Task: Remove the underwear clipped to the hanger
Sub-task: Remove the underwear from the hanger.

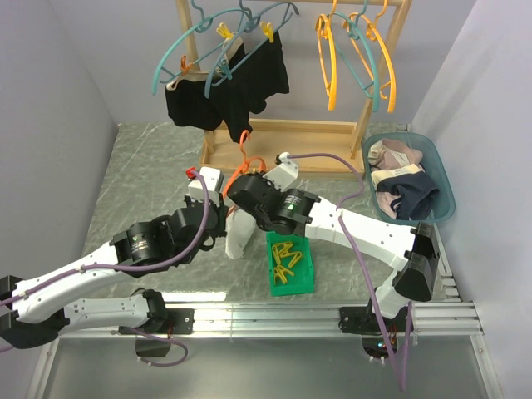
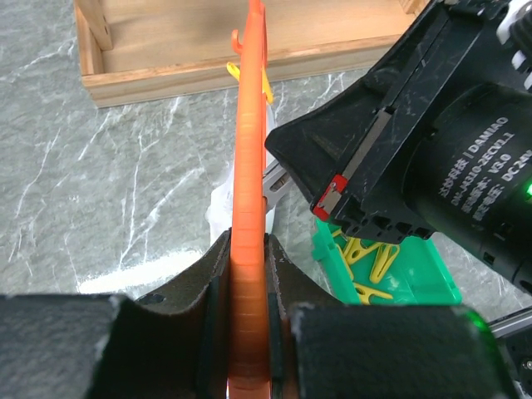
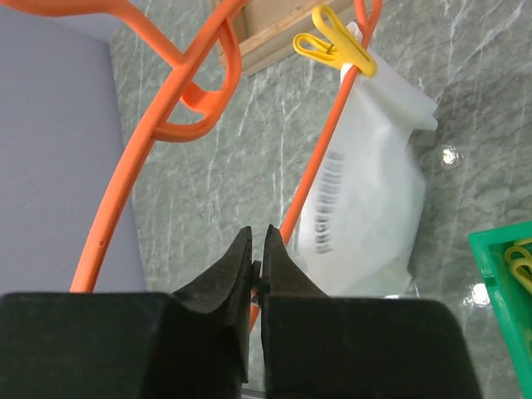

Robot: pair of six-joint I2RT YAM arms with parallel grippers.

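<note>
Left gripper (image 2: 248, 274) jaws clamped on orange hanger (image 2: 249, 158) — right gripper (image 3: 258, 249) jaws pressed together beside its bar — white underwear (image 3: 370, 199) pegged there by yellow peg (image 3: 334, 48).

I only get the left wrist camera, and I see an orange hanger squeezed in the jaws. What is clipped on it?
Observer: White underwear, pinned to the orange hanger by one yellow peg.
Operator: What's the other arm doing?
Observer: The right gripper has its jaws shut, right by the hanger's thin bar.
Operator: Any more undies?
Observer: Black underwear hangs up on the wooden rack.
</note>
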